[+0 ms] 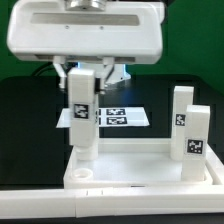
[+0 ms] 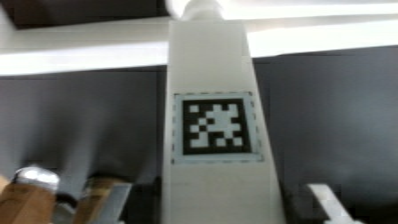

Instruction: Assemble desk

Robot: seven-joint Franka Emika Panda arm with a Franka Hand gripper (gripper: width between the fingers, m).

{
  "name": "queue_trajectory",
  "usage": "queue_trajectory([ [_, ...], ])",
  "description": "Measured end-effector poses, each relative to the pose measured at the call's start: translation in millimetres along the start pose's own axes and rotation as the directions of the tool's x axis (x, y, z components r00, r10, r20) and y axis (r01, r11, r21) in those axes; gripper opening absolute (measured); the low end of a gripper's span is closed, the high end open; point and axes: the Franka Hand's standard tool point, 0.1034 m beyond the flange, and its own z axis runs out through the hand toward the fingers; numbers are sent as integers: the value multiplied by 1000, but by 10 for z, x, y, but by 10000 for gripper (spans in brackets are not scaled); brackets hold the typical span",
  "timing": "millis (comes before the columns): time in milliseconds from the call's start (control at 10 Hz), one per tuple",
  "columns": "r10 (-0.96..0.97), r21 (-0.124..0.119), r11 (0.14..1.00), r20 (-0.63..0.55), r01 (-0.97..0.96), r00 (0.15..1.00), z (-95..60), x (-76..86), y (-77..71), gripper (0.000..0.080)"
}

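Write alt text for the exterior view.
A white robot claw holds a tagged leg upright over a corner of the white desk top. Two more tagged legs stand at the view's right; a marker board lies behind.

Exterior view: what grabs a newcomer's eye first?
The arm fills the top of the exterior view, its gripper on a tagged leg held upright above the desk top's corner on that view's left. Two more legs stand upright on its right. The marker board lies behind.

Marker board (image 1: 120, 117) flat on black table (image 1: 25, 130); green backdrop (image 1: 195, 40) behind.
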Motion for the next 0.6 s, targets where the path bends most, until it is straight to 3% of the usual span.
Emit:
queue_trajectory([
  [400, -22, -7, 1000, 2, 22, 1000, 8, -4, 68, 284],
  [600, -35, -23, 999, 13, 35, 999, 42, -17, 389, 284],
])
